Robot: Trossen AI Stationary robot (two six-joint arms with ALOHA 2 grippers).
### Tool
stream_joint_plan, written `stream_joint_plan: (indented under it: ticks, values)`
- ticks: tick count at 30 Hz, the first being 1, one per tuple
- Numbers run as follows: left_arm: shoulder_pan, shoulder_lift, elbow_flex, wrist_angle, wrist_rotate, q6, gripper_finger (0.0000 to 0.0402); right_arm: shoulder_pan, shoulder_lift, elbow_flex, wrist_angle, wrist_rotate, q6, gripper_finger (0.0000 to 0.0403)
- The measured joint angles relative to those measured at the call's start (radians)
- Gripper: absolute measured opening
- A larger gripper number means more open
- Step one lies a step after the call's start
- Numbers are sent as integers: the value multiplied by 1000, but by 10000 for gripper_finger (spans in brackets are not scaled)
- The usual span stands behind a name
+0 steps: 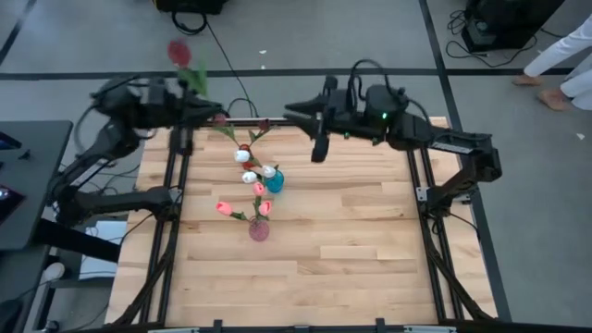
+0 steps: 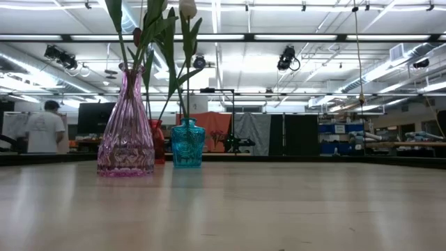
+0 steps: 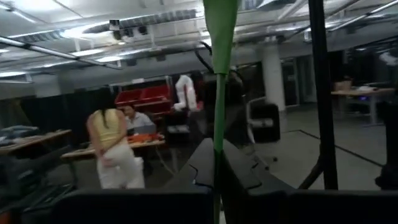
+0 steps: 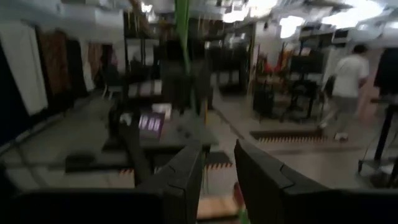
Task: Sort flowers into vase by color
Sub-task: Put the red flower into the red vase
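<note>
Overhead, the left gripper (image 1: 205, 113) sits above the far left edge of the table (image 1: 370, 240), clamped on the stem of a red tulip (image 1: 178, 52) whose bloom stands out past the far edge. In the left wrist view that green stem (image 3: 219, 118) runs straight up from between the fingers. The right gripper (image 1: 294, 110) faces it from the right at the far edge; its wrist view shows the fingers (image 4: 180, 177) narrowly apart with nothing between them. Between the arms and nearer, three vases stand in a line: a red vase (image 1: 248, 155) farthest, a blue vase (image 1: 275, 181) in the middle with white tulips (image 1: 250, 176), and a pink vase (image 1: 260, 229) nearest with pink tulips (image 1: 225, 208). A person (image 3: 114, 149) stands in the room beyond.
</note>
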Motion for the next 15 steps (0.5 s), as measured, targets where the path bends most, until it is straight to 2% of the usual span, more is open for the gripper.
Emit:
stream_joint_plan:
  ticks: [3,7,10,15]
  values:
    - [5,-70,-12,-116,-35,39,9,28,-36,-77,4,44,-3,107]
    - [4,-160,-135,-152,-71,44,9,54,-81,-195,103,88,-3,107]
    - [4,-238,-263,-115,-123,14,8,73,-94,-292,174,116,-2,106]
    - [4,-346,-464,63,-233,-47,8,102,-124,-416,345,137,-2,106]
